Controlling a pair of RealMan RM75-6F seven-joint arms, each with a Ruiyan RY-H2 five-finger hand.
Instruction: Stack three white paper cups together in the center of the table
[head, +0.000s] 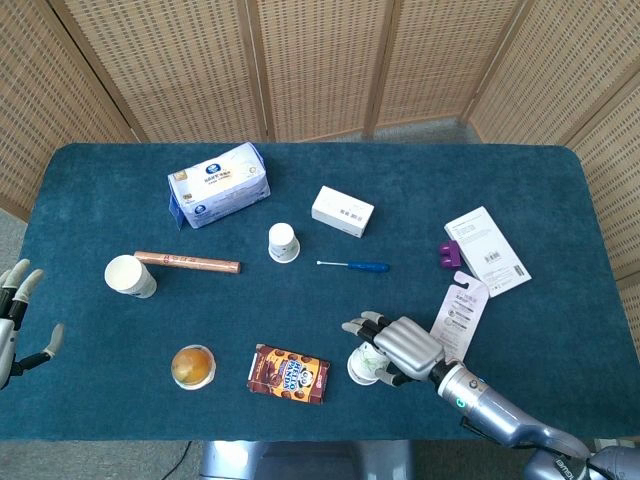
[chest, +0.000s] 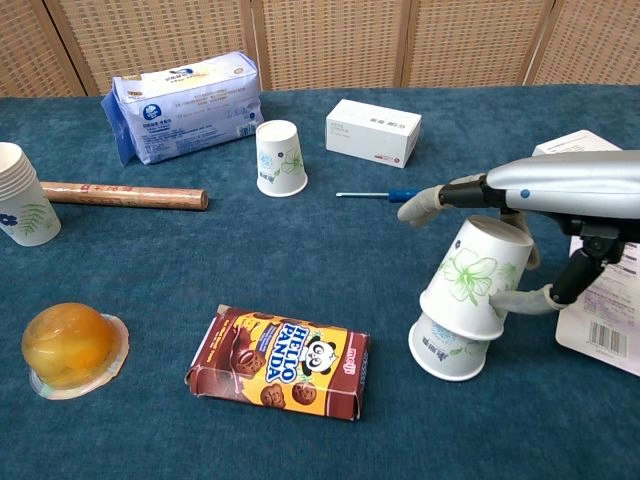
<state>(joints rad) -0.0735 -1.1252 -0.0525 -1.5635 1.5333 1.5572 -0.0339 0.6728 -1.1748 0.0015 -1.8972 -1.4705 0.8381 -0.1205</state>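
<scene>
Right hand (chest: 530, 215): metal-grey hand with pale fingertips, at the near right of the dark blue cloth-covered table (head: 120, 190); fingers above and thumb below hold the upper cup of a two-cup stack.
Upper cup (chest: 475, 277): white paper cup with green leaf print, upside down and tilted, slipped over the cup beneath it.
Lower cup (chest: 445, 347): white paper cup, upside down, rim on the cloth, mostly covered by the upper cup; the stack sits near the front edge, right of centre.
Third cup (chest: 280, 158): white paper cup with green print, upside down, alone near the table's middle, apart from the stack.
Cup at left (chest: 20, 207): white paper cup with leaf print at the left side, its rim showing several nested edges; touching the end of a copper-coloured tube (chest: 125, 195).
Left hand (head: 15, 320): at the left edge in the head view, off the table, fingers spread, holding nothing.
Tissue pack (chest: 185, 105): blue and white soft pack, at the far left.
White carton (chest: 373, 131): small rectangular box, behind the third cup to its right.
Screwdriver (head: 356, 265): slim, blue handle, lying between carton and stack.
Biscuit box (chest: 280, 361): brown Hello Panda box, lying flat left of the stack.
Jelly cup (chest: 68, 349): orange, clear-lidded, at the near left.
Packaged cards (head: 487, 249): white flat packs at the right, a small purple item (head: 448, 255) beside them.
</scene>
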